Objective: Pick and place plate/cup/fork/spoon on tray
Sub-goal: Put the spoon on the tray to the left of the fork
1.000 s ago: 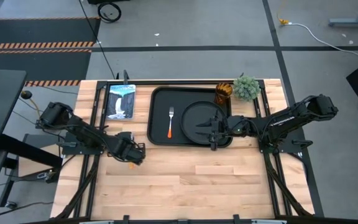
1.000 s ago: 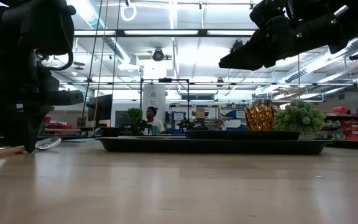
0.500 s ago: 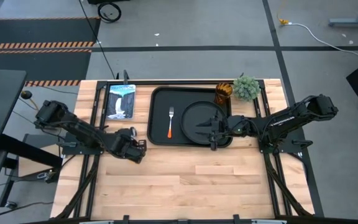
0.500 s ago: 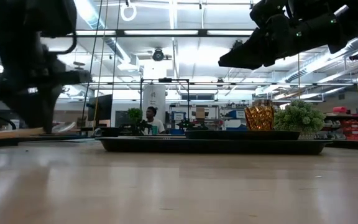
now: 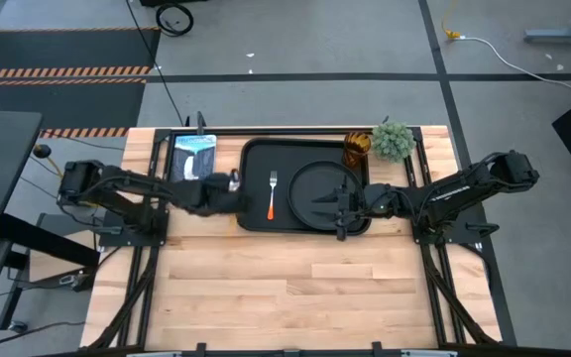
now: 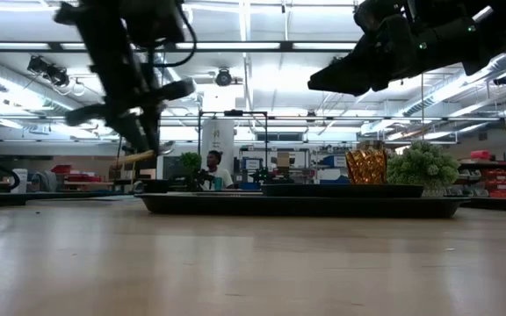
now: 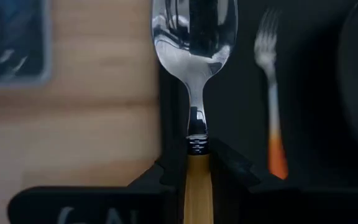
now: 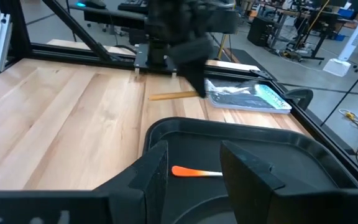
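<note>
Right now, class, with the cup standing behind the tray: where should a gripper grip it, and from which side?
Grip the cup across its round wall, coming from straight above. It stands upright, its mouth open upward, but the potted plant crowds one side and the tray rim another, so a sideways approach looks cramped.

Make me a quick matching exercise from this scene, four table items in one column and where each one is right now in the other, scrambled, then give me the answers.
Items:
1. spoon
2. fork
3. plate
4. cup

Places:
A. lying on the tray's floor, left of the plate
B. standing at the tray's far right corner, beside the green plant
C. held off the table in the left gripper, at the tray's left edge
D. resting on the tray's right half, under the right gripper

Pairs: 1-C, 2-A, 3-D, 4-B
</note>
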